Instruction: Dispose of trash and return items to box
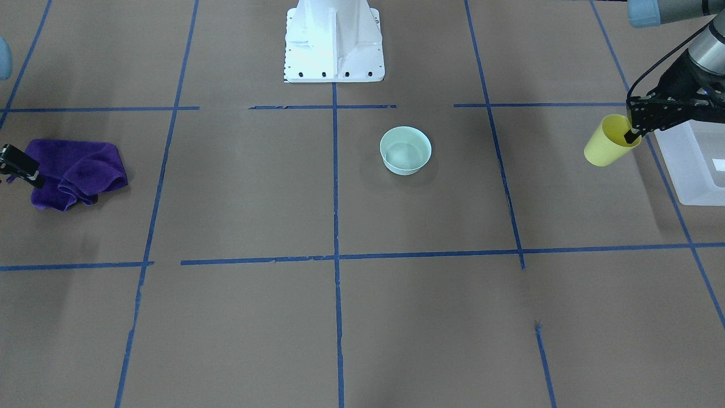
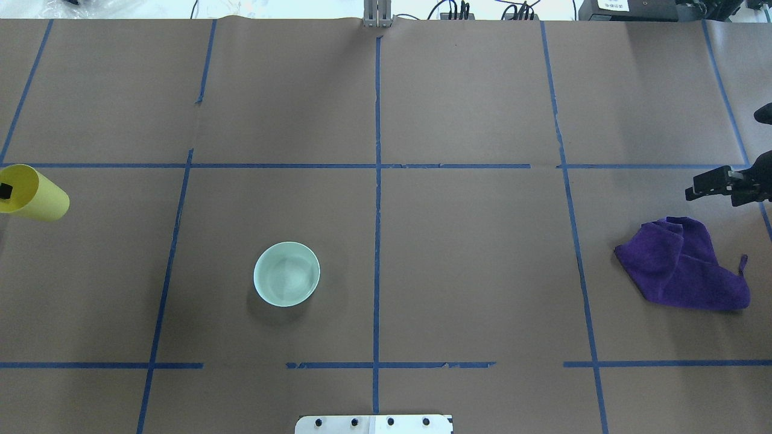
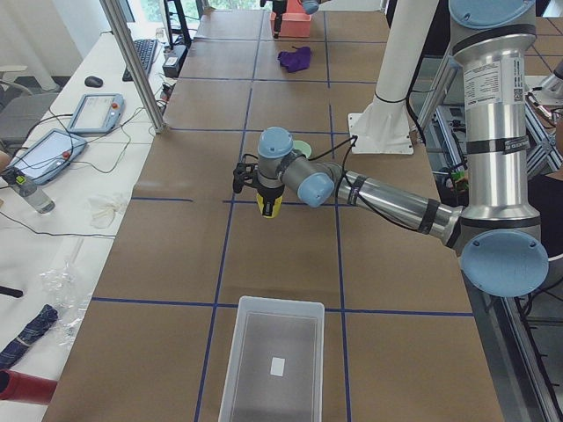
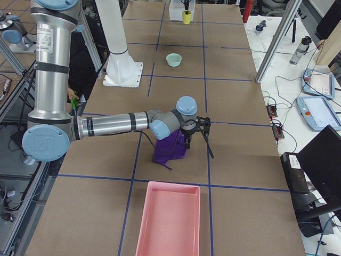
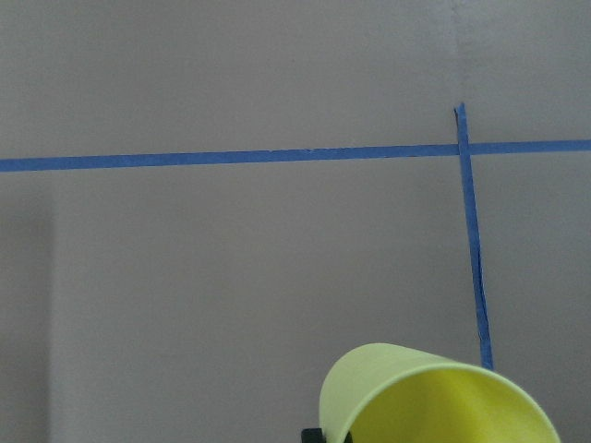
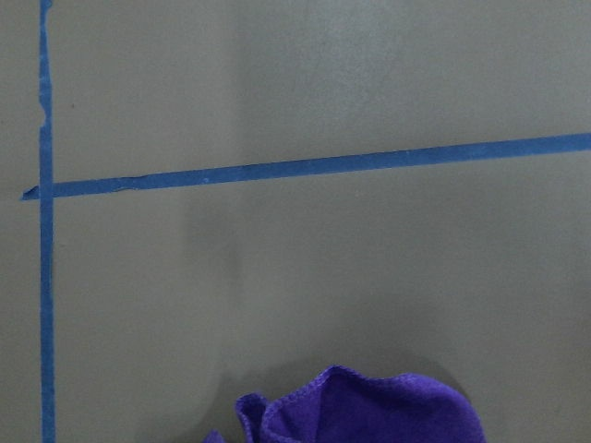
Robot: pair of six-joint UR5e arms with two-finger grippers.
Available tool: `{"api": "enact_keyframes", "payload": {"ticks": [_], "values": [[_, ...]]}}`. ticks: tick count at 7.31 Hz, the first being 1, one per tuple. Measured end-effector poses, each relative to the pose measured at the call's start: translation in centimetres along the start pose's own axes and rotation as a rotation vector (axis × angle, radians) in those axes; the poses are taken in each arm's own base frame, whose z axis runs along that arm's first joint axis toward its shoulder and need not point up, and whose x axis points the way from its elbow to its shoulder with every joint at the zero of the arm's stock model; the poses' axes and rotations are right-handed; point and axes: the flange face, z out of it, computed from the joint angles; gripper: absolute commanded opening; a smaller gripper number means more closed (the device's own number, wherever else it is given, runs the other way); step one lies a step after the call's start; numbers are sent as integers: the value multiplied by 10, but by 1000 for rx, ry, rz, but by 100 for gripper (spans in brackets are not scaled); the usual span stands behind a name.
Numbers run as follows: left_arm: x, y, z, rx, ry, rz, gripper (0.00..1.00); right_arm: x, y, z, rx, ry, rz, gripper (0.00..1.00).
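My left gripper is shut on the rim of the yellow cup, which hangs tilted above the table beside the frosted white box. The cup sits at the left edge of the overhead view and fills the bottom of the left wrist view as the cup. The pale mint-green bowl stands upright and empty on the table, left of the centre line. My right gripper hovers open just beyond a crumpled purple cloth, holding nothing.
A pink tray lies at the table's right end, near the cloth. The white robot base stands at the middle of the robot's side. Blue tape lines divide the brown table into squares.
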Motion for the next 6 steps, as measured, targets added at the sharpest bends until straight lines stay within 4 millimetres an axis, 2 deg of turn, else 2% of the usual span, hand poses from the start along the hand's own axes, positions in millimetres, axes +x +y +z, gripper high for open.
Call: {"api": "enact_keyframes", "payload": {"ticks": [2,5,6], "values": [[-19,-31,-44,34,-79,35,0,-21,16,27,-23,21,-31,100],[-55,-45,-66,45,-123,62,0,-32,35,60,-70,55,-63,100],[-72,-48,-71,50,-136,74,0,-32,38,68,-79,66,-68,45]]}}
